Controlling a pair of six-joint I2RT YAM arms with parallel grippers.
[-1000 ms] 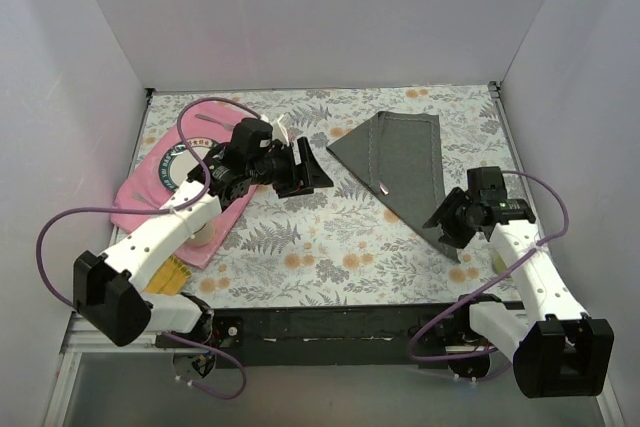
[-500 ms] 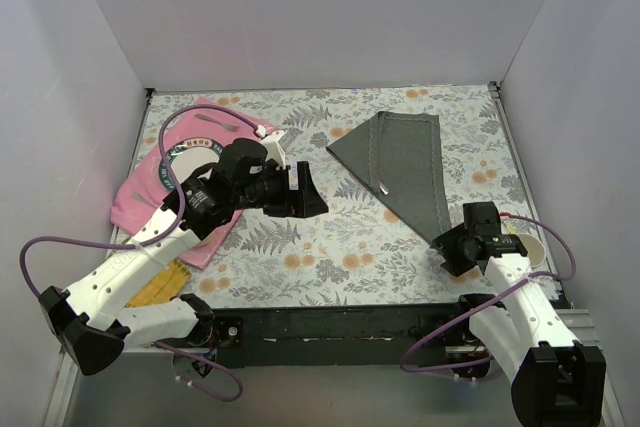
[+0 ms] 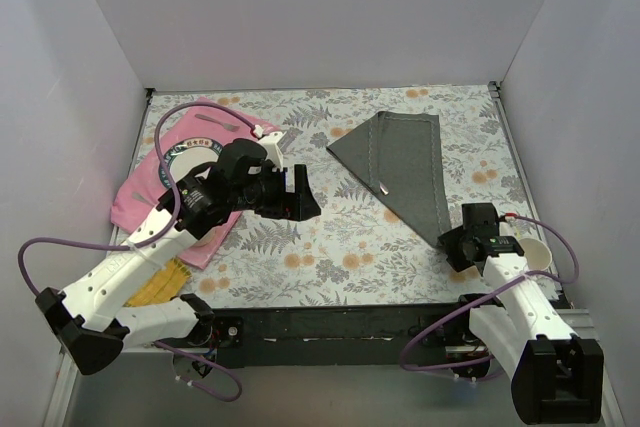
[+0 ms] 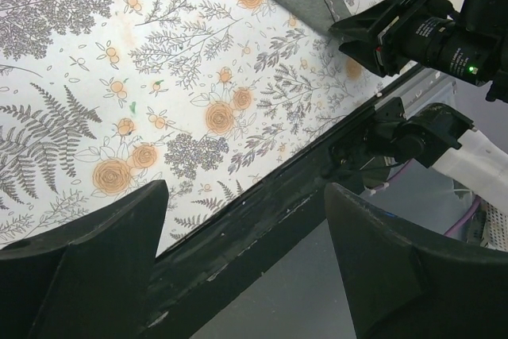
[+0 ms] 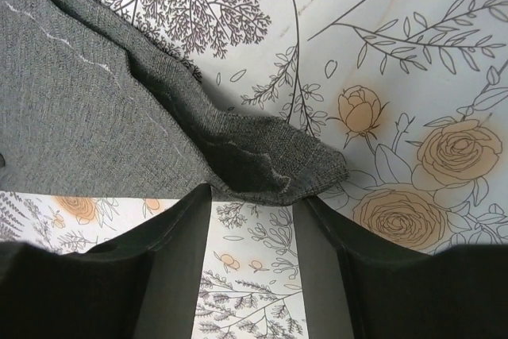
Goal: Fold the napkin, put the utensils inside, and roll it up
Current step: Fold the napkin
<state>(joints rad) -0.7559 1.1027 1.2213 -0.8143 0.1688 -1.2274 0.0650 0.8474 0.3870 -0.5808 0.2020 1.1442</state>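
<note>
Napkin (image 3: 400,162) triangular; near corner at parted right jaws; floral table (image 3: 330,237) leftward.

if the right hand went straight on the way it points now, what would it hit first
Probably the napkin: its near corner lies just ahead of the right hand, over the floral tabletop, though depth is unclear.

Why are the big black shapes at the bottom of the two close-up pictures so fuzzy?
Left wrist view: they are fingers of the left gripper, too near the lens, so soft-edged; the flowered tablecloth behind is sharp. Right wrist view: same for the fingers of the right gripper, while the napkin shows a crisp weave. Top view: even light, faint shadows.
</note>
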